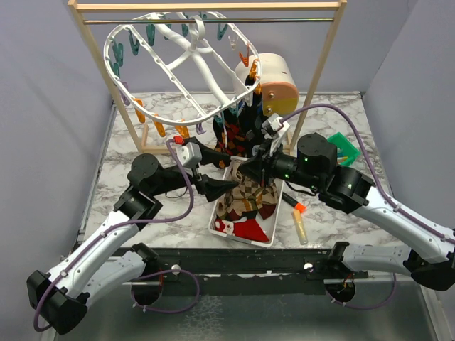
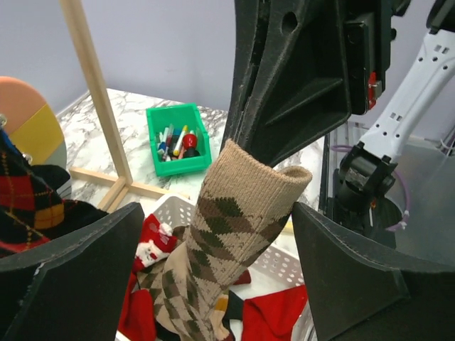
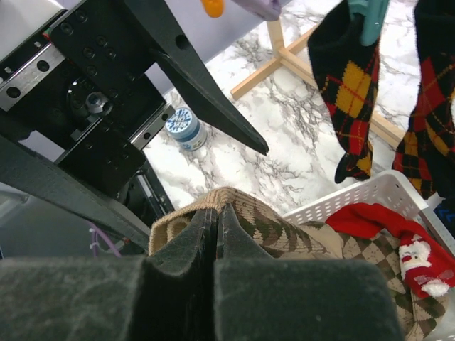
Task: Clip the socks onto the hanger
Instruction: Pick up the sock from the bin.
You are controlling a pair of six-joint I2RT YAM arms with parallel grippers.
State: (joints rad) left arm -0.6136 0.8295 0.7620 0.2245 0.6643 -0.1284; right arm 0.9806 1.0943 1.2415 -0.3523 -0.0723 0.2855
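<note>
tan argyle sock (image 2: pixel 238 188): item in hand. it is held cuff-up above the white basket (image 1: pixel 215 217), with its foot end trailing down into the basket among the other socks.

right gripper (image 3: pixel 217 213): fingers pressed together on the cuff edge, pinching one side of it. the hold hangs the sock upright over the basket's far end and offers the open cuff to the other arm.

left gripper (image 2: pixel 217 213): jaws spread wide, one finger on each side of the cuff. neither is seen touching the fabric. it is likely placed to take a second hold and draw the cuff flat for a clip.

red santa sock (image 3: pixel 377 219): loose in the basket, not yet clipped.

black, red and yellow argyle socks (image 3: pixel 348 92): already hanging from clips, beyond the basket's far end.

hanger (image 1: pixel 186 51): white oval frame, tilted, hung on the wooden rack (image 1: pixel 206 6) above and behind the basket. several clips appear free.

green marker bin (image 2: pixel 174 142): to the right of the basket, toward its far side. no part in the job.

status: judged partway. the held sock must yet be raised to a free clip.
</note>
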